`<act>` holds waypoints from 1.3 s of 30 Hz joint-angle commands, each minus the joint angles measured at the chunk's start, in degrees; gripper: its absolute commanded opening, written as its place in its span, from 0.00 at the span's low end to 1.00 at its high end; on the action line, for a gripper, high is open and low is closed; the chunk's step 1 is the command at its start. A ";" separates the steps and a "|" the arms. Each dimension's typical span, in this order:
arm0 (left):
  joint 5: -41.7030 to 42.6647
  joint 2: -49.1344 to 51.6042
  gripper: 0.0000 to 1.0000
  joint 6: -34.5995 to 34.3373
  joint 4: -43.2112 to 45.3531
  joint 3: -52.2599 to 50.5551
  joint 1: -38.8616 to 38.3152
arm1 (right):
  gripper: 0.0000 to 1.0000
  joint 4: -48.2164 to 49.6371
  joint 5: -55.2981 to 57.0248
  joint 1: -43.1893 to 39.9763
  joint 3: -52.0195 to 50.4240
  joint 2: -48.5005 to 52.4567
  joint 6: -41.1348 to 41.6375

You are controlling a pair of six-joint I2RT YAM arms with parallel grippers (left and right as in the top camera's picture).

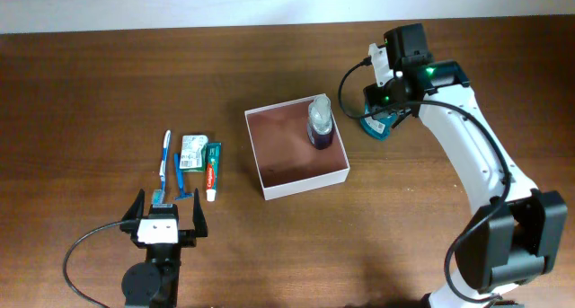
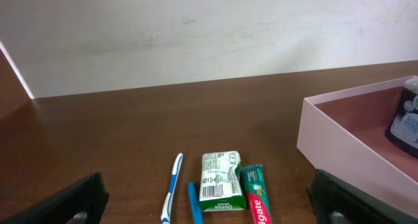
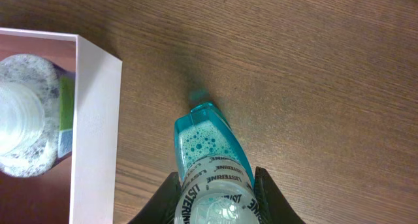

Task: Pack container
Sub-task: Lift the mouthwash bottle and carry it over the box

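The container (image 1: 301, 184) is a shallow white-walled box with a pinkish-brown floor at mid-table; it also shows in the left wrist view (image 2: 339, 142) and the right wrist view (image 3: 95, 119). A clear bottle with a dark label (image 1: 320, 121) stands in its far right corner. My right gripper (image 1: 384, 110) is shut on a teal Listerine bottle (image 3: 209, 159) just right of the container, above the table. My left gripper (image 1: 166, 220) is open and empty near the front edge, in front of a toothbrush (image 1: 164, 155), a blue razor (image 1: 181, 175), a green soap packet (image 1: 192, 150) and a toothpaste tube (image 1: 213, 169).
The toiletries lie in a row left of the container on the dark wooden table (image 1: 90, 101). A pale wall (image 2: 196, 28) runs along the table's far edge.
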 commanded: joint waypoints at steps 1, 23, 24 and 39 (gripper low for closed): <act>0.61 -0.55 0.99 0.76 0.13 -0.48 0.33 | 0.22 -0.33 0.33 -0.20 0.17 -6.67 0.46; 0.61 -0.55 0.99 0.76 0.13 -0.50 0.33 | 0.21 -12.15 -12.68 -0.11 0.17 -26.01 12.94; 0.61 -0.55 0.99 0.76 0.13 -0.50 0.33 | 0.21 -12.39 -13.68 0.07 0.17 -25.99 12.94; 0.61 -0.55 0.99 0.76 0.13 -0.50 0.33 | 0.20 -12.96 -11.23 9.79 0.15 -22.40 15.72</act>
